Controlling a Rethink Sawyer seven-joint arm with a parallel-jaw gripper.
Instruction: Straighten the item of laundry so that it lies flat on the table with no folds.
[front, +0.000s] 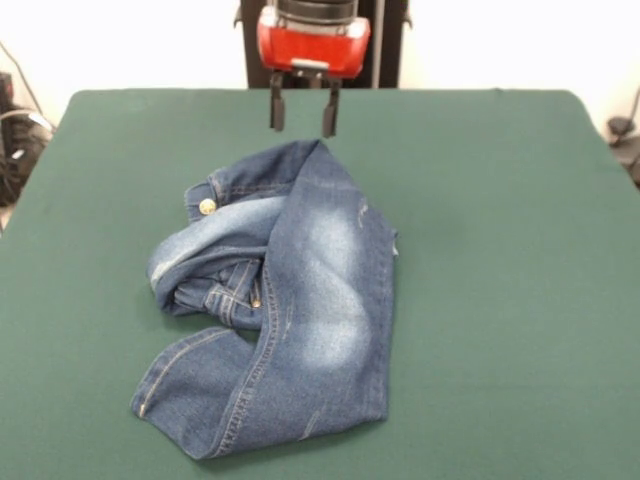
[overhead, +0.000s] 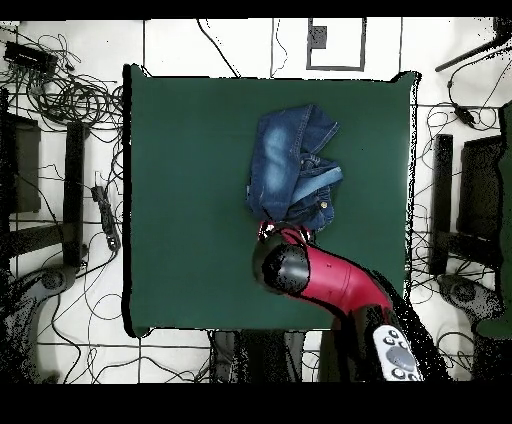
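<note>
The small blue denim jeans (front: 290, 300) lie crumpled and folded over on themselves in the middle of the dark green table (front: 500, 200). A faded pale patch faces up, and the brass button shows at the upper left of the heap. My gripper (front: 301, 124) hangs above the table just behind the far edge of the jeans, its two dark fingers (front: 277, 112) apart and empty. In the overhead view the jeans (overhead: 290, 165) lie right of the table's (overhead: 180, 200) centre, and the red arm's head (overhead: 285, 268) covers the gripper next to their far end.
The table has wide bare felt to the left, right and back of the jeans. Cables and equipment (overhead: 60, 100) lie on the floor around the table. The robot's pedestal (front: 320, 40) stands behind the far edge.
</note>
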